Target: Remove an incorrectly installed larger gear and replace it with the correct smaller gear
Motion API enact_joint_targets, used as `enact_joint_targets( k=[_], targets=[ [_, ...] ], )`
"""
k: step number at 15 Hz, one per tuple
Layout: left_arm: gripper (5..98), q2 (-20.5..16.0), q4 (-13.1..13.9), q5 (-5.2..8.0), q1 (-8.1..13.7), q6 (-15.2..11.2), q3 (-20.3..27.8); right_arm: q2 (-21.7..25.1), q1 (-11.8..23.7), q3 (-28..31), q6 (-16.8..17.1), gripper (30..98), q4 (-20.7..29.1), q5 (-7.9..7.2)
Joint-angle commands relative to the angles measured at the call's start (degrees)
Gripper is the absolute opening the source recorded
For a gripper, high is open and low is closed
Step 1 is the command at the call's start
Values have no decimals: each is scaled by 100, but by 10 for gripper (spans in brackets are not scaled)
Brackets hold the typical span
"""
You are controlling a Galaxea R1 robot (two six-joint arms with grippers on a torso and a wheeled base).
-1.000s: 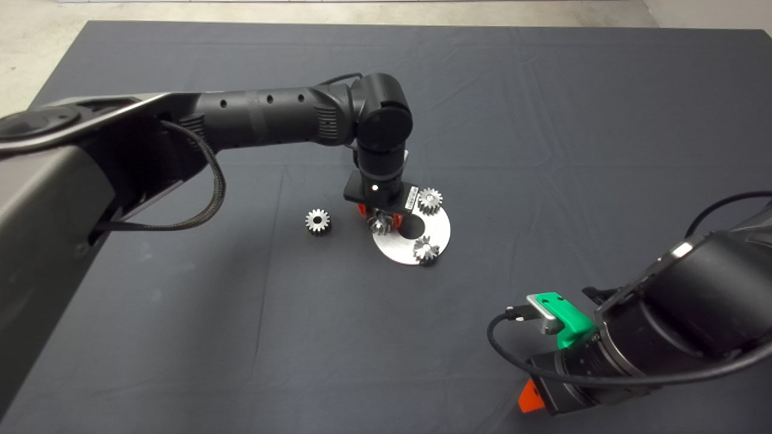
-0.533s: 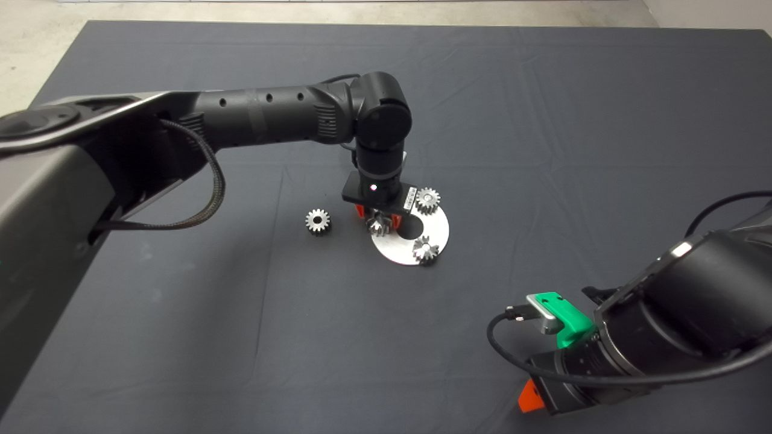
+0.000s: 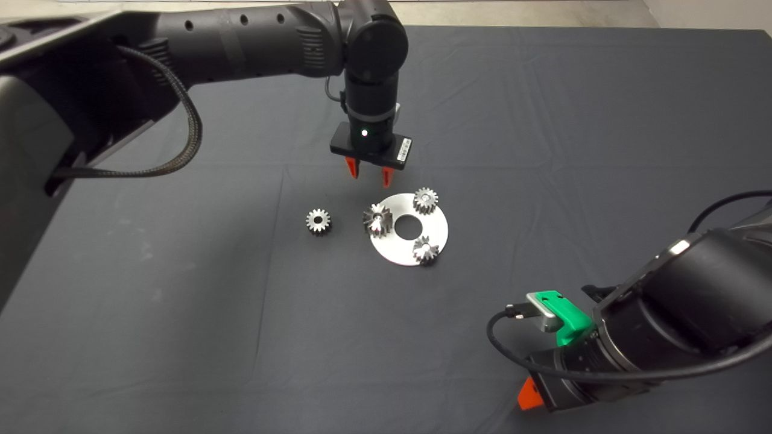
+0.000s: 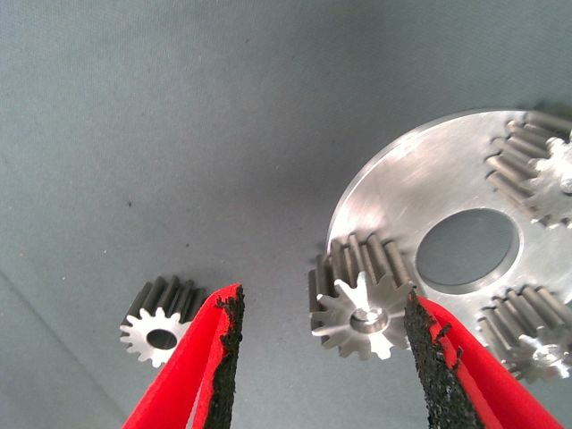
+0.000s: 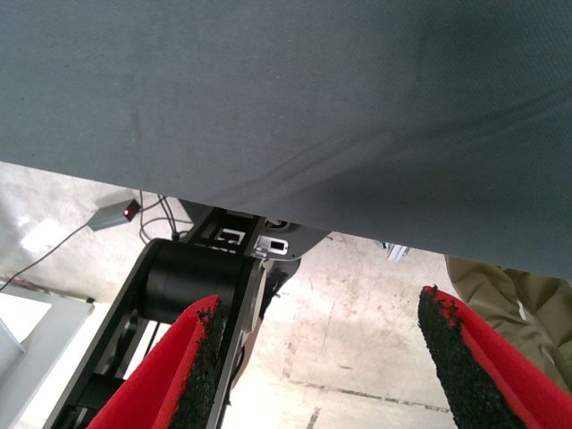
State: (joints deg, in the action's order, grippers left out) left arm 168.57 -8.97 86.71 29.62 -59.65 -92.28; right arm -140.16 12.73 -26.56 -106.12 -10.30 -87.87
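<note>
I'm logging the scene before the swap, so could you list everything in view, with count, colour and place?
larger gear: one, silver, on the disc's left edge.
smaller gear: one, silver, loose on the mat, left of the disc.
other small gears: two, silver, on the disc's far and near right.
disc: one, silver, centre hole, mid-mat.
mat: one, dark grey, covering the table.
left tool: open, empty, above the disc's far-left side.
right tool: open, parked lower right.

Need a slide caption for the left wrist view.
Open left hand above the larger gear on the disc; a loose smaller gear lies on the mat beside.
</note>
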Motion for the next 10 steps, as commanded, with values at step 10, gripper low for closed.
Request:
enact_joint_targets(
  k=[10],
  targets=[
    [459,23,106,60,-117,15,-43,9,108,-137,197,584,157,-713]
  ],
)
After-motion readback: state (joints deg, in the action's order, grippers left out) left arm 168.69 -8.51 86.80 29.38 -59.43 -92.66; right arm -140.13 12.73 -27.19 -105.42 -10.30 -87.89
